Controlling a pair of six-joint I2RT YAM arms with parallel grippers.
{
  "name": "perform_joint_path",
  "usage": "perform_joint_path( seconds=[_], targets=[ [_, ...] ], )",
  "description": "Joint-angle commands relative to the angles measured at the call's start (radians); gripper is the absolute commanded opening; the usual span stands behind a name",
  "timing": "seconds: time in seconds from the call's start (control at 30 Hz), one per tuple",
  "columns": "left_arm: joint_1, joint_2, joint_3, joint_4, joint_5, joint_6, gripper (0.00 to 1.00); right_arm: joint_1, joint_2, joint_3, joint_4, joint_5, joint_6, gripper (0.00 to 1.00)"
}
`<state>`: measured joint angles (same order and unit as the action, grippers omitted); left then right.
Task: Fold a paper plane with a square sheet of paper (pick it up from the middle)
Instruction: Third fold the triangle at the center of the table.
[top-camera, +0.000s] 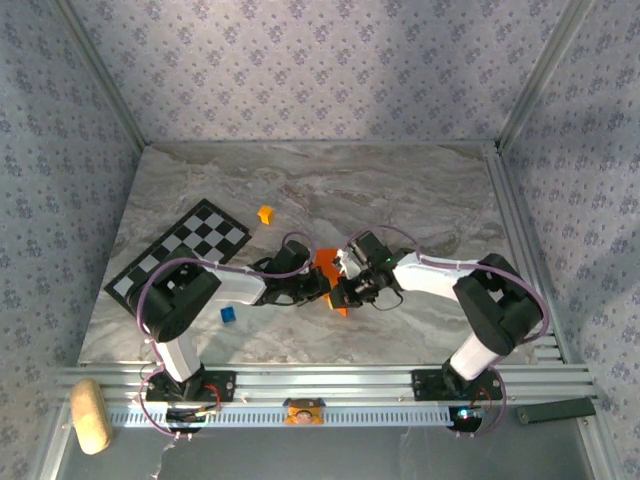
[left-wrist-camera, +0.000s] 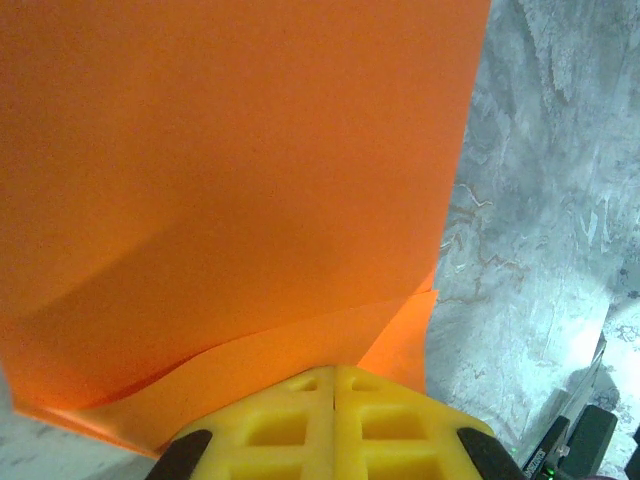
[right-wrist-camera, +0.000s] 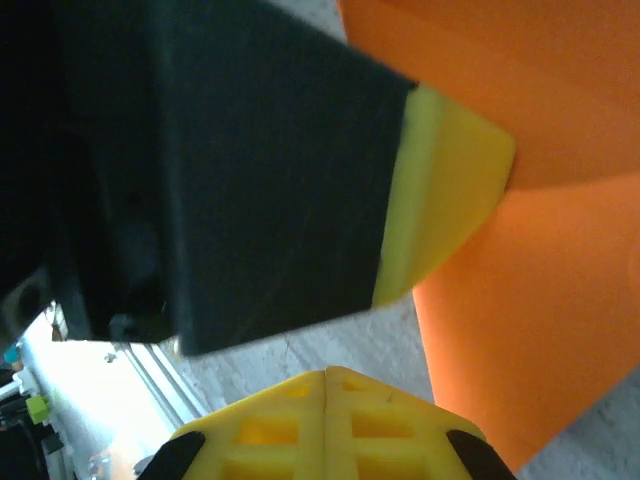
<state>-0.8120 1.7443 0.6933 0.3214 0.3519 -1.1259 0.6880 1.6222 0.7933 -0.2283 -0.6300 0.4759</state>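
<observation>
Your left gripper (left-wrist-camera: 333, 372) is pressed shut, apparently pinching the folded edge of the orange paper (left-wrist-camera: 230, 170) and propping it up mid-table (top-camera: 420, 200). Your right gripper (right-wrist-camera: 326, 375) is closed empty just beside it, likely ready to press the crease.

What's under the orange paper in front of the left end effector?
Under the sheet, a second orange layer pokes out at its near edge; marble table shows beside it. Whatever lies beneath the rest is covered.
</observation>
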Motion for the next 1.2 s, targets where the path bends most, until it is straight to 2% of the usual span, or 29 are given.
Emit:
perform_joint_path(
  seconds=[0.0, 0.1, 0.3, 0.8, 1.07, 1.17],
  targets=[
    [-0.006, 0.02, -0.002, -0.094, -0.031, 0.025, 0.0, -0.003, 0.062, 0.011, 0.0, 0.037, 0.02, 0.06],
    [-0.007, 0.017, -0.004, -0.096, -0.033, 0.026, 0.0, -0.019, 0.081, -0.028, 0.019, 0.03, 0.026, 0.06],
    [-0.005, 0.012, -0.006, -0.108, -0.044, 0.031, 0.0, -0.042, 0.026, -0.143, 0.086, -0.026, 0.073, 0.06],
    [-0.001, 0.014, -0.005, -0.114, -0.05, 0.03, 0.0, -0.112, -0.081, -0.27, 0.11, -0.103, 0.085, 0.09],
    [-0.003, 0.01, -0.001, -0.113, -0.044, 0.028, 0.0, -0.124, -0.231, -0.227, 0.015, -0.102, 0.065, 0.09],
    [-0.003, 0.009, 0.0, -0.112, -0.044, 0.028, 0.0, -0.121, -0.233, -0.183, 0.017, -0.102, 0.07, 0.08]
  ],
)
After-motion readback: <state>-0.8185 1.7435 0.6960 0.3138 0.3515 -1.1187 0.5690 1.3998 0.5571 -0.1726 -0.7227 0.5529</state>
